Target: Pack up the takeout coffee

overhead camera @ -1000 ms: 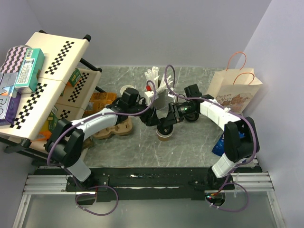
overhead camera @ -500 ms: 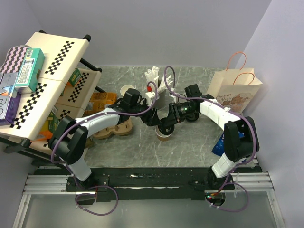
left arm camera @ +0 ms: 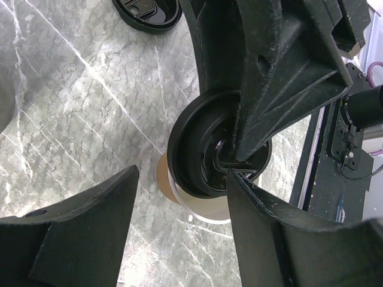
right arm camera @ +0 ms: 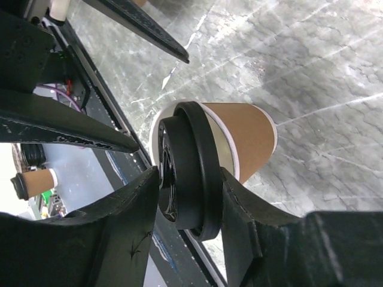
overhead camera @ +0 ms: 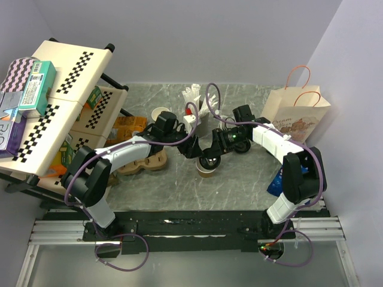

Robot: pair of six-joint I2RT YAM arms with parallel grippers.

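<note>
The right hand (right arm camera: 188,179) had its two fingers at both sides of the black lid (left arm camera: 188,152), very near to its edge. Whether they pinched it or only flanked it could not be told. The lid lay on the mouth of the brown cup (right arm camera: 239,140), but a strip of white rim showed at one side, so it was probably not pressed home. The left hand (left arm camera: 182,173) hovered just above the cup, with fingers spread and holding nothing, likely ready to steady the cup. The cup itself stood upright near the middle of the counter (overhead camera: 251,179). At nine o'clock from it lay the cardboard carrier (overhead camera: 140,164), where it should probably go afterwards. Farther out at eleven o'clock stood an open cup (overhead camera: 160,113), and at two o'clock the paper bag (overhead camera: 296,116).
</note>
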